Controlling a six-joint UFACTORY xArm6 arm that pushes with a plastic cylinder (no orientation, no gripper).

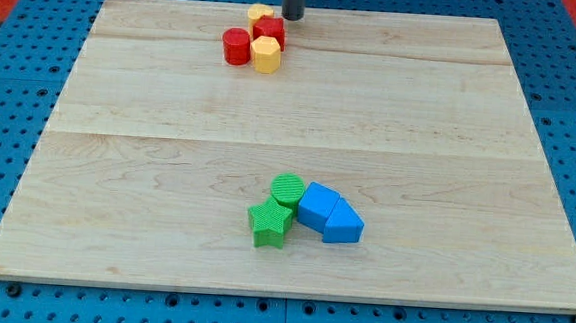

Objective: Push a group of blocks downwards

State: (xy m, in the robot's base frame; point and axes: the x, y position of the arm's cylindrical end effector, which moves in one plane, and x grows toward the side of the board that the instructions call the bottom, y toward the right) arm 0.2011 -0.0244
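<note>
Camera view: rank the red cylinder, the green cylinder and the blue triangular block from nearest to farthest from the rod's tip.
1. Red cylinder, in the cluster at the view's top, just below and left of my tip.
2. Green cylinder, far down the board, at the upper left of the lower cluster.
3. Blue triangular block, at that cluster's lower right.

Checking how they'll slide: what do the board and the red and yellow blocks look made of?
Board: looks like pale wood, matte, with visible grain and plank seams. Red cylinder and yellow block: probably plastic, solid colour; fine ridges suggest 3D printing, though that is uncertain. My tip sits just right of them.
</note>
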